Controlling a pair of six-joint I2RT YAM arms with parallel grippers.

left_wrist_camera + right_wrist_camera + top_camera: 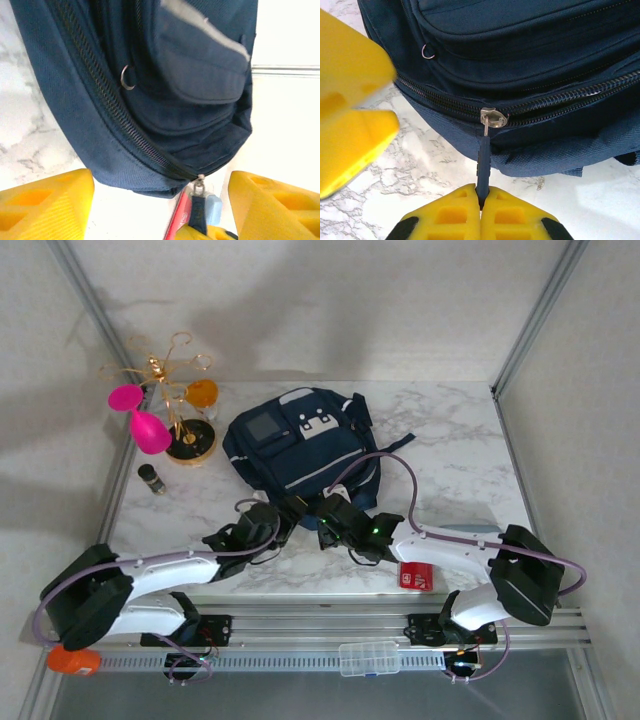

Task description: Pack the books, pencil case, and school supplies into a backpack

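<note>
Marble table [450, 440], backpack [300, 445] lying flat at centre, 12 o'clock from both grippers. I've got R gripper [481, 194] clamped on zip pull [483, 155] at bag's near edge. L gripper [160, 192] at its 9 o'clock, fingers wide apart, holding nothing.

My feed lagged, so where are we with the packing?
Done: nothing confirmable; the backpack has its zipper partly open, contents hidden. In hand: the right gripper is shut on the pull, the left gripper open beside it. Left: a red packet lies on the table, perhaps to pack; likely the zipper must open further first.
</note>
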